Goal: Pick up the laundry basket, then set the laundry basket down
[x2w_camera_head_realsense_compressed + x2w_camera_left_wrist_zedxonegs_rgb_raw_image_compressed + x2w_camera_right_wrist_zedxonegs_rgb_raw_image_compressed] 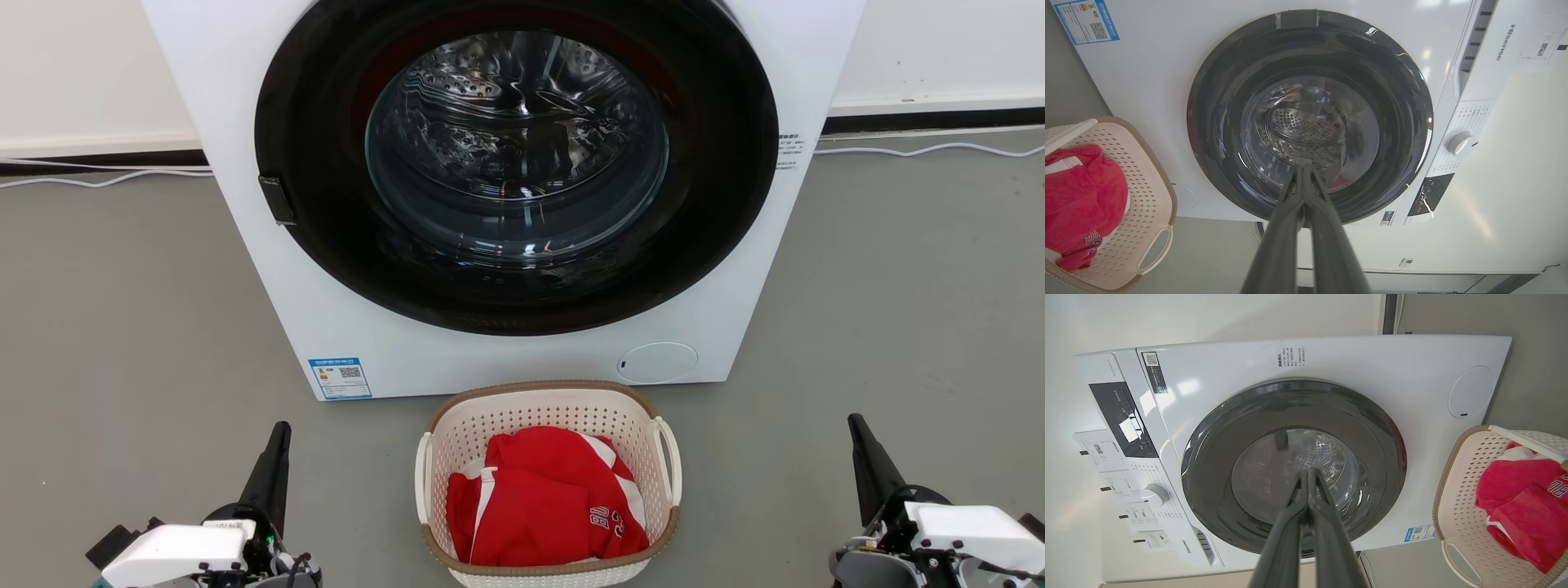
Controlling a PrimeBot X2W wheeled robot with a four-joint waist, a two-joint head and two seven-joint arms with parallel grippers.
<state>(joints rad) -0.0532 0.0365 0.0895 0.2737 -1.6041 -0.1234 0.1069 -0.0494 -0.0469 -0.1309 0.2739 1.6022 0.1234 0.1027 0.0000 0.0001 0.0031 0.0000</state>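
Evidently at the start; finds the laundry basket (pixel 522 408) on the floor (pixel 122 327) just before the washer (pixel 392 359), red garment (pixel 539 506) inside; shows left gripper (pixel 282 426) and right gripper (pixel 853 420) flanking it, well apart, fingers pressed together, empty; leaves lift and set-down undone.

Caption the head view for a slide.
Laundry basket of red clothing on the floor before the washer, left pincer and right pincer shut on either side.
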